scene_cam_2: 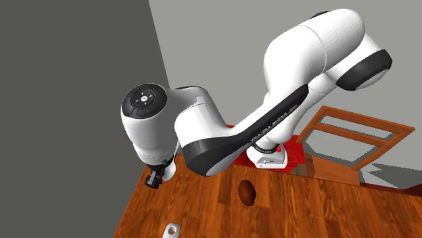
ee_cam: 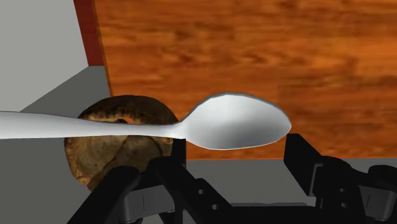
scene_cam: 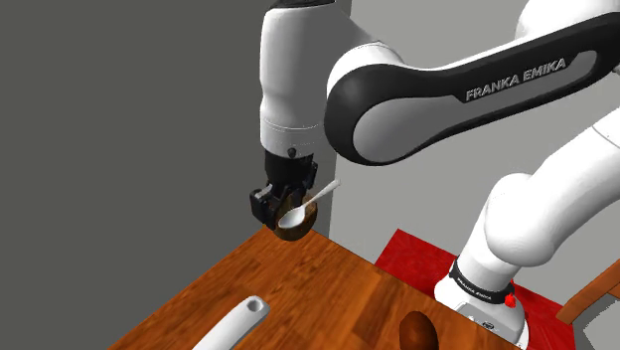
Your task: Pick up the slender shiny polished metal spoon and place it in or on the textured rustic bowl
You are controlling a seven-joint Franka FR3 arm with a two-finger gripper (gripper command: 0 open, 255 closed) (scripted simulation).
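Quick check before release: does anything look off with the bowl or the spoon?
Yes. The brown bowl sits at the table's far corner and seems to overhang the edge, so it might tip. The spoon is clasped at its scoop end, with its handle jutting sideways across the bowl.

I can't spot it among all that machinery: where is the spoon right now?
In the shoulder view the spoon is near the middle, just over the brown bowl at the table's far corner.

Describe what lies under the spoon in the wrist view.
Beneath the handle of the spoon sits the mottled brown bowl; beneath its head, the wooden table. The handle covers a strip across the bowl, so whatever lies there cannot be seen.
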